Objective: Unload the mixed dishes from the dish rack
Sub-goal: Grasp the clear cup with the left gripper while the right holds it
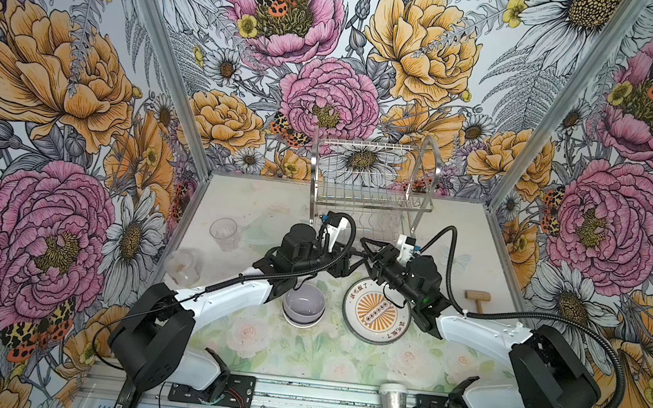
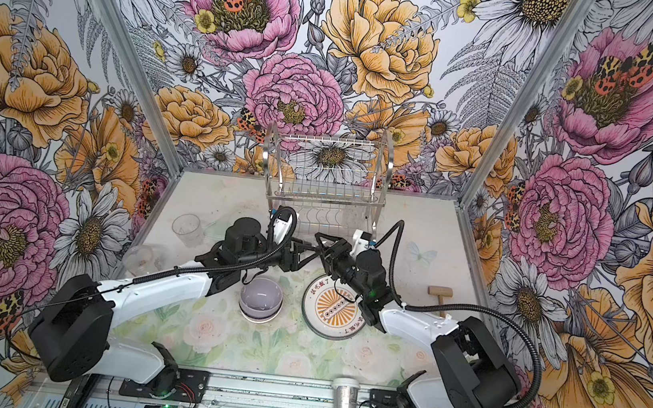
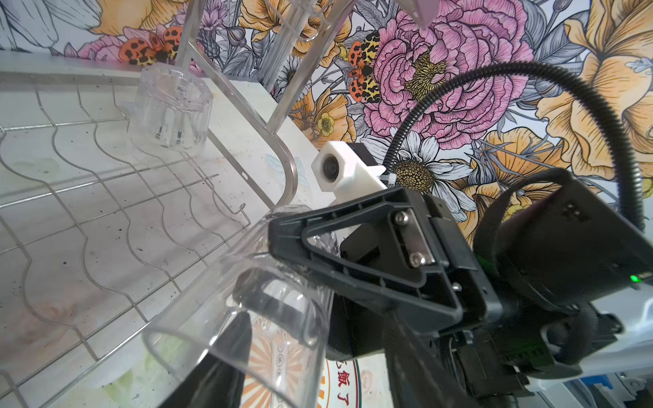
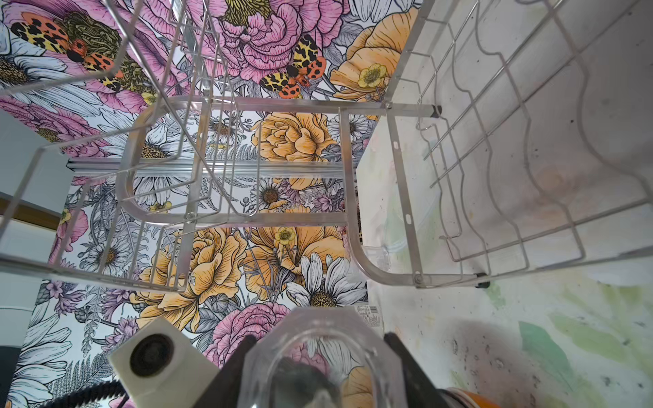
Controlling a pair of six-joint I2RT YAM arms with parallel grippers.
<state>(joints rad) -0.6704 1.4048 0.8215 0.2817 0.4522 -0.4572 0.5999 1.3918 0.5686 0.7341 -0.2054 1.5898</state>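
Small clear faceted glass out of two-tier chrome wire dish rack, hanging just in front of rack's lower shelf. Looks like mid handover. Right gripper fingers pinching glass at base end. Left gripper at mouth end, one finger seems poked inside; clamped on wall or not, can't tell. Risk imo: right lets go before left bites, slick glass drops. Second upturned clear glass on rack's lower shelf, not yet unloaded.

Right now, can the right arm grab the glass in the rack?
Probably not yet. The right gripper is shut on the glass being handed over, so it has no free jaws. The rack glass stands alone, with the grippers in front of it.
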